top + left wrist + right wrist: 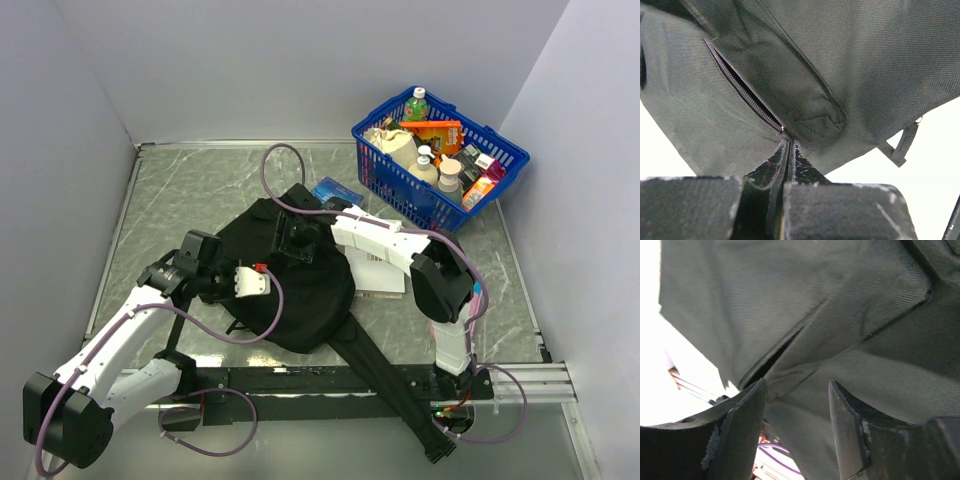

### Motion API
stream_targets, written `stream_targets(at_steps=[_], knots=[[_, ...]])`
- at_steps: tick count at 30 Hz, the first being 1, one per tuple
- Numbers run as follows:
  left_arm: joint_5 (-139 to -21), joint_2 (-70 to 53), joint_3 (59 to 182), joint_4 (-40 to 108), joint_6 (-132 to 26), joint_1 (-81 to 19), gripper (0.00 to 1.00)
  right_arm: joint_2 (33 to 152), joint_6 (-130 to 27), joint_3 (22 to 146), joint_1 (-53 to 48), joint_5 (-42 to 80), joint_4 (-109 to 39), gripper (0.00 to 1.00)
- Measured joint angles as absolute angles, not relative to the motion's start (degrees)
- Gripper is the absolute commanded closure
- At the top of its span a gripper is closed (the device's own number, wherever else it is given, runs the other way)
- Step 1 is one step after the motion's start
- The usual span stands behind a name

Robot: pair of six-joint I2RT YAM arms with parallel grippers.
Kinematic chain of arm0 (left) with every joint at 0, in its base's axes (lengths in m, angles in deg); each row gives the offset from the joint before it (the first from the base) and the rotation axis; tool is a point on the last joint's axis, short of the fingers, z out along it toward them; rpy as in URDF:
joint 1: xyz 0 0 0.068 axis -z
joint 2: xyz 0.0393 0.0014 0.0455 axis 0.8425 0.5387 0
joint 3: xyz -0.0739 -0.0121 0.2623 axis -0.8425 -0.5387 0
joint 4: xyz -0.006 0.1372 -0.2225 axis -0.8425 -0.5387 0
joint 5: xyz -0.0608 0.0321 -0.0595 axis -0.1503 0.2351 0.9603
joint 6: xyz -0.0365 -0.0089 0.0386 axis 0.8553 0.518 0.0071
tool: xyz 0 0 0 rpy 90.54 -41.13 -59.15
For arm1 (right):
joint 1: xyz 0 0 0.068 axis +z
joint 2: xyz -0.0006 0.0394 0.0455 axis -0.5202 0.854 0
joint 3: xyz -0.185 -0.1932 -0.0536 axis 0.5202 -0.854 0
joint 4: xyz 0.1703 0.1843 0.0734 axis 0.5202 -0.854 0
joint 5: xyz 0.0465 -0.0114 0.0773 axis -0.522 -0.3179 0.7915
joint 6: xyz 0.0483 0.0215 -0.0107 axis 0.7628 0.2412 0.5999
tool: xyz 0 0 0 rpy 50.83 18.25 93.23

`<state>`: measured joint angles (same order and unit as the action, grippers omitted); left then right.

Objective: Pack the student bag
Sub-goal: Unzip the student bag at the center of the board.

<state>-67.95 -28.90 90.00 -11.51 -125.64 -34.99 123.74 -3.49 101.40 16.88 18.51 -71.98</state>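
Pinching the zipper (742, 90) edge of the student bag (290, 300) in my tightly closed left jaws, I have the bag slumped in the middle of the worktop (200, 190), its long axis running toward the near right corner, where the straps (395, 395) trail. My right jaws stand apart and empty over the bag's far half. The fabric slit (775, 352) lies just ahead of and below them, so I judge the right arm better placed to work it wider.

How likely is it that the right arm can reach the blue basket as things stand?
Probably yes: the right gripper is open over the backpack, and the blue basket stands on its side of the table with nothing tall between them.
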Motion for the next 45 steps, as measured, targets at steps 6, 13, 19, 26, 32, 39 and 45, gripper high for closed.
stream_targets(at_steps=[6,13,19,26,32,39,45], knots=[[-67.9,-29.0,90.0,-11.1,-125.8,-35.0,0.99,125.3,-4.0,101.1,16.9,18.7,-73.6,0.42],[-67.9,-29.4,90.0,-11.2,-126.5,-35.0,0.99,125.2,-3.8,100.9,16.9,19.3,-73.5,0.36],[-67.9,-29.5,89.7,-11.2,-127.8,-35.0,0.99,124.8,-2.7,100.9,16.9,19.8,-72.3,0.37],[-67.9,-29.8,89.7,-11.2,-128.4,-35.0,0.99,124.8,-2.4,101.1,16.9,20.5,-72.1,0.37],[-67.9,-30.1,88.8,-11.2,-128.5,-35.0,0.99,124.8,-2.0,101.2,16.9,20.6,-71.2,0.36],[-67.9,-30.4,88.7,-11.2,-128.8,-35.0,0.99,124.9,-1.6,102.4,16.9,20.8,-71.1,0.41],[-67.9,-30.5,88.7,-11.2,-128.8,-35.0,0.99,126.6,-2.1,103.3,16.8,20.5,-71.8,0.64]])
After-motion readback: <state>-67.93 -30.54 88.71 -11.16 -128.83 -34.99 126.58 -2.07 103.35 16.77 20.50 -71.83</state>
